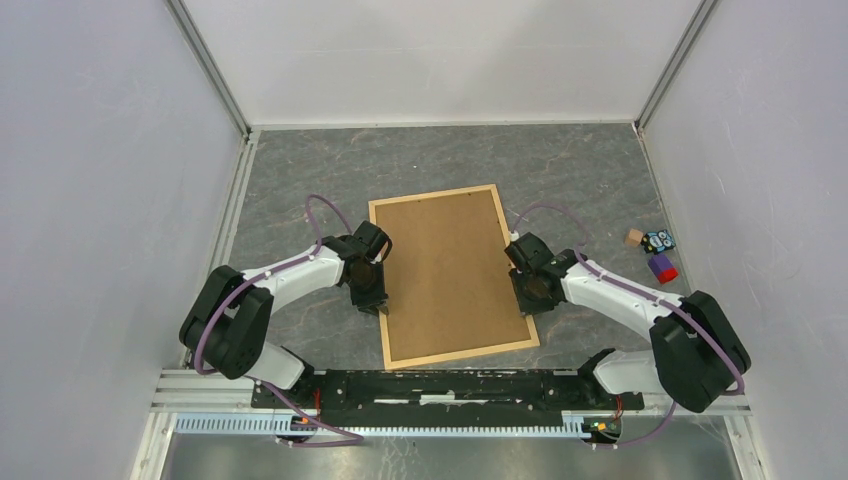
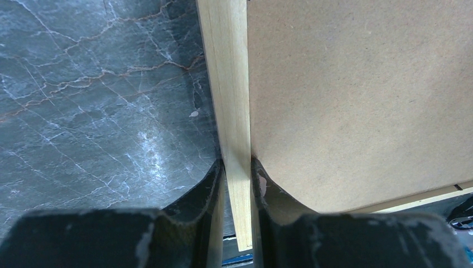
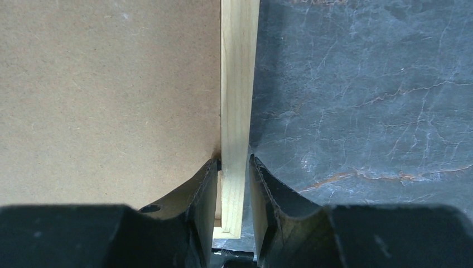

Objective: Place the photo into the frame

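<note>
Under the board, out of sight
The brown board (image 1: 450, 270) covers the opening of the frame (image 1: 435, 193); whether the photo lies beneath cannot be told. Both wrist views crop the frame. The coloured things (image 1: 655, 250) at the right edge of the desk (image 1: 300, 170) are a small wooden cube, a blue-and-black thing and a red-and-purple block.

The frame (image 1: 434, 196), a board (image 1: 450, 270) seemingly in it, has the left tool (image 2: 237, 165) astride its left rail, right tool (image 3: 233, 162) its right.
</note>
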{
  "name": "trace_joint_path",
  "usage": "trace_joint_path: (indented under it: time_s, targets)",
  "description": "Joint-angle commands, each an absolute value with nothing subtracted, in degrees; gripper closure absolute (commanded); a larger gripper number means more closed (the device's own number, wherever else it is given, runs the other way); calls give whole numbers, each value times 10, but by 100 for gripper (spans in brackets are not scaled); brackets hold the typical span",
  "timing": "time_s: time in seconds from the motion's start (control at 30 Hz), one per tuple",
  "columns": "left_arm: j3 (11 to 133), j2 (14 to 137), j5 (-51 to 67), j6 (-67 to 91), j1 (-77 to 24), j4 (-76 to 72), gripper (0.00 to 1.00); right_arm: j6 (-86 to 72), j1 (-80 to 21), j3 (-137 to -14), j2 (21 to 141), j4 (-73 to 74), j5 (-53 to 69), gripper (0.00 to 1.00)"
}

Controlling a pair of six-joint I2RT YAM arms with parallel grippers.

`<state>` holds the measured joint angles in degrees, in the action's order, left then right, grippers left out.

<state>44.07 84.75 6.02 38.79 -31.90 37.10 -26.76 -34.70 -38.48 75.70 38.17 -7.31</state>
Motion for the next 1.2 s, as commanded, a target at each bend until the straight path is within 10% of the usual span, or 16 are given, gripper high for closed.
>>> trace_joint_path:
  time_s: [0.0, 0.83, 1.17]
  targets:
    - [418, 864, -29, 382, -319, 387, 98, -260, -340, -345, 787, 356, -78, 66]
    - [419, 853, 4, 388, -317, 386, 97, -213, -300, -358, 714, 297, -3, 42]
    - [367, 817, 173, 417, -321, 295, 59, -208, -270, -407, 817, 164, 107, 41]
